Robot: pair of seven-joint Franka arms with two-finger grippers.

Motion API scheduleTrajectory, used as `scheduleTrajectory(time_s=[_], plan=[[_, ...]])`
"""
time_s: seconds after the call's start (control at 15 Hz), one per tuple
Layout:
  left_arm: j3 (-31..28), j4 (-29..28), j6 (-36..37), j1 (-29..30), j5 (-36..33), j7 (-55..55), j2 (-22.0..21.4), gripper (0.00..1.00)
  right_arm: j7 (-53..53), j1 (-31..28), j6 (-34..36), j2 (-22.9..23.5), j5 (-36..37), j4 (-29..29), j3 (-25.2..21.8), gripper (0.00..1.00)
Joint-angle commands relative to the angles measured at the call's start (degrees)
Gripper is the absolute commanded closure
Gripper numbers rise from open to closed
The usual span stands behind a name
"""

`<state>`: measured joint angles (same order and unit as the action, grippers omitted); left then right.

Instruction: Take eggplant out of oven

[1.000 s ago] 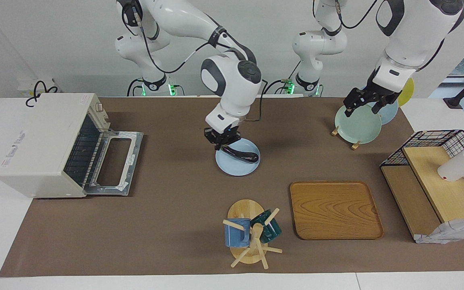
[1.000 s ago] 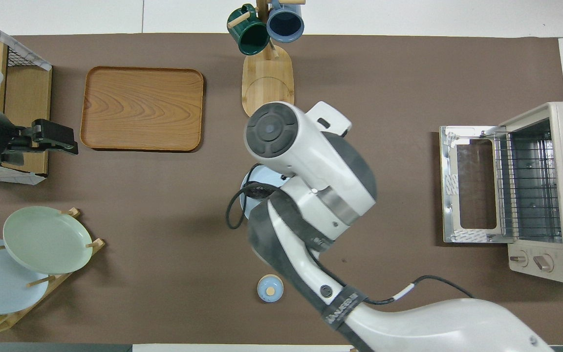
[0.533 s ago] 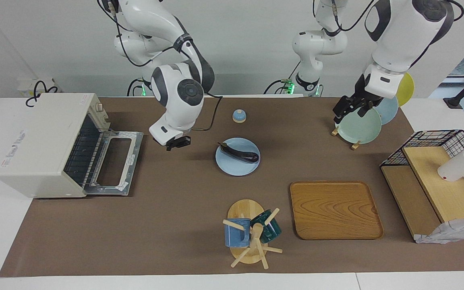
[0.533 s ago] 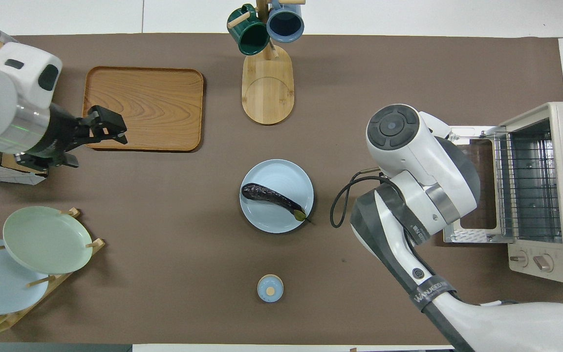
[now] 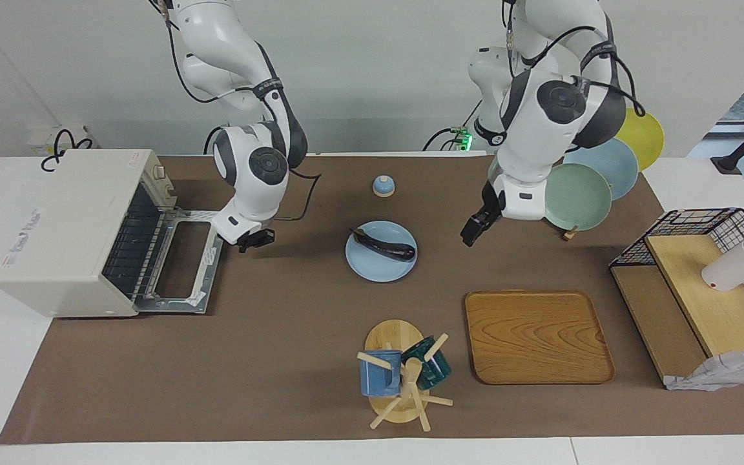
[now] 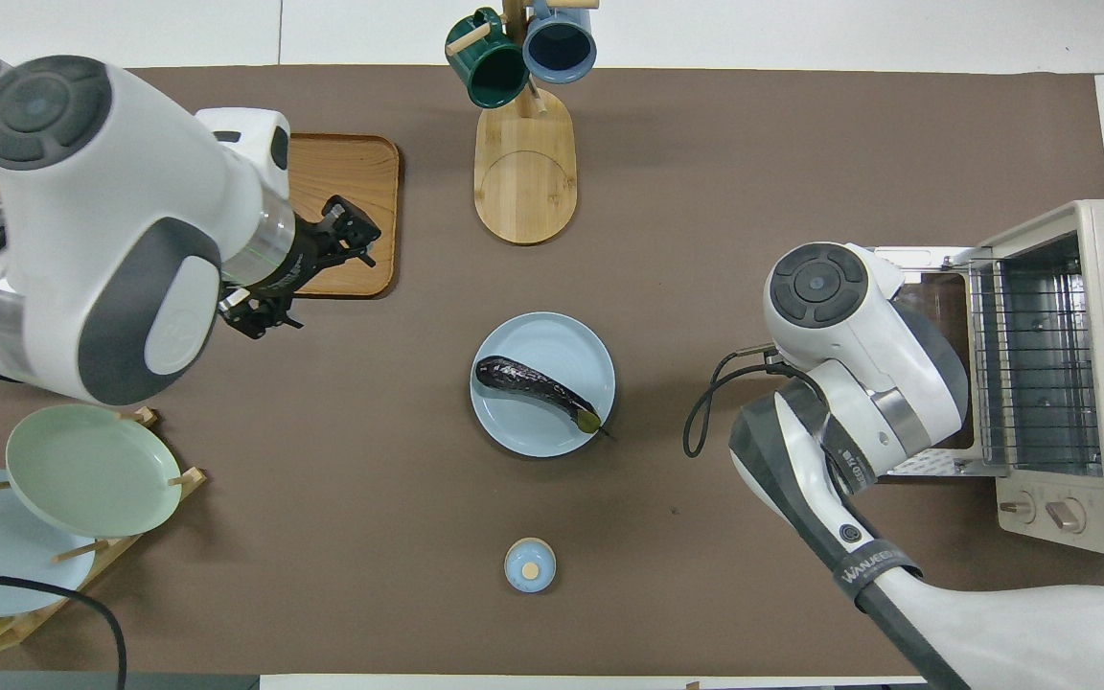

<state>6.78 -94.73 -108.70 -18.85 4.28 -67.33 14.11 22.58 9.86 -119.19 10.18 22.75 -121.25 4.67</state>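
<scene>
Both arms have swung since a second ago, leaving the eggplant (image 5: pixel 383 245) alone on the blue plate (image 5: pixel 375 266) mid-worktop.
Right pincer (image 5: pixel 256 240) hangs by the oven (image 5: pixel 72 229) door's edge at the worktop's end, left pincer (image 6: pixel 346 230), fingers apart, over the wooden tray's (image 5: pixel 538 336) corner; whether the right is open cannot be told.

Table (image 5: pixel 268 336): oven (image 5: pixel 68 232); plate (image 5: pixel 372 268); tray (image 5: pixel 538 336).

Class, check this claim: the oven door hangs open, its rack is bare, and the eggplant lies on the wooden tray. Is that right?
Wrong in one point. The eggplant lies on the light blue plate, not on the wooden tray; the overhead view shows it. The oven door does hang open and its rack is bare.
</scene>
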Motion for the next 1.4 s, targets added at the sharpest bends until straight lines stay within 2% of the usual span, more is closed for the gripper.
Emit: scheduleTrajectory(time_s=[0.0,0.27,0.4,0.53,0.93,1.33], plan=[[-1.0,1.4,-3.3,-4.7,-1.3,-8.9,4.4,0.00,-2.0,-2.3,-2.6,-2.0,1.5,-3.5,0.9,1.00],[-1.1,4.1,-5.3,-9.4,-3.6,-17.8,11.2,0.00,-4.6,-4.0,-3.3,-1.9,1.7,-3.7,0.9,1.00],[-1.2,3.6,-8.1,-11.1,-5.3,-22.9,12.8,0.00,-4.7,-4.8,-5.2,-2.0,1.7,-5.0,0.9,1.00],[-1.2,1.8,-8.5,-12.4,-5.7,-25.7,13.0,0.00,-5.2,-6.1,-7.3,-2.2,1.7,-6.5,0.9,1.00],[-1.1,-1.9,-10.6,-14.5,-5.8,-36.0,12.4,0.00,-6.8,-6.3,-6.7,-2.3,2.7,-6.6,0.9,1.00],[-1.0,-5.0,-14.2,-15.3,-5.8,-39.6,11.7,0.00,-9.0,-8.0,-6.7,-2.4,3.7,-6.6,0.9,1.00]])
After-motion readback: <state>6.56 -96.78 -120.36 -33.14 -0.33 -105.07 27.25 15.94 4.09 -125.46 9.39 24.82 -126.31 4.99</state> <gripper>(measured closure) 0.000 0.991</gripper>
